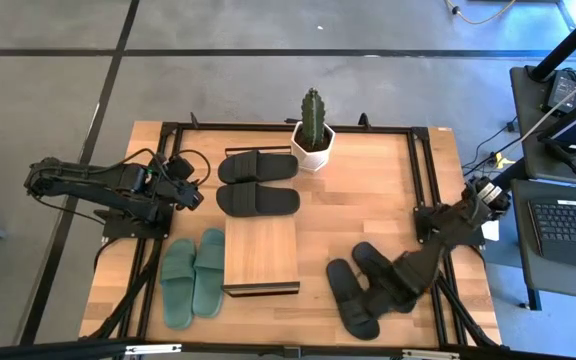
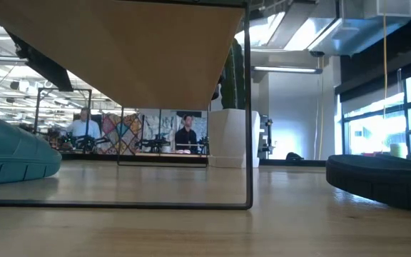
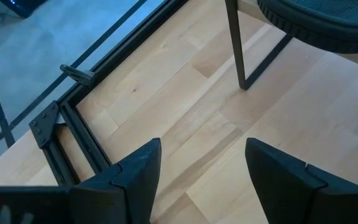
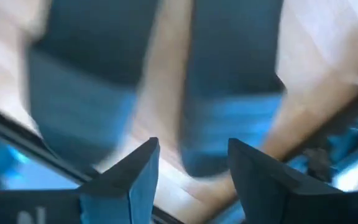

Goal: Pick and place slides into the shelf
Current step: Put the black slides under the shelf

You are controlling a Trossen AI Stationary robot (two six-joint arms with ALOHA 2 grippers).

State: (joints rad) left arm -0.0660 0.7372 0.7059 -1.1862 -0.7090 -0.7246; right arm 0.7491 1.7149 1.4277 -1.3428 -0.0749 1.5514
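Observation:
The shelf (image 1: 260,255), a low rack with a light plank top and a thin black frame, stands near the middle of the table. The green slides (image 1: 193,275) lie side by side to its left, soles down. One black pair (image 1: 258,182) lies on top of it, on its far half. The other black pair (image 1: 363,285) lies to its right, near the front edge. My right gripper (image 1: 386,293) is open just over this pair, and one slide's end (image 4: 219,143) shows between its fingers (image 4: 191,162). My left gripper (image 1: 193,195) is open and empty (image 3: 204,162) over the table's left side.
A white pot with a cactus (image 1: 313,135) stands at the far edge, behind the black pair. Black rails (image 1: 153,260) run along the table's left and right sides. Bare wood lies between the shelf and the right black pair. People show in the room behind (image 2: 186,132).

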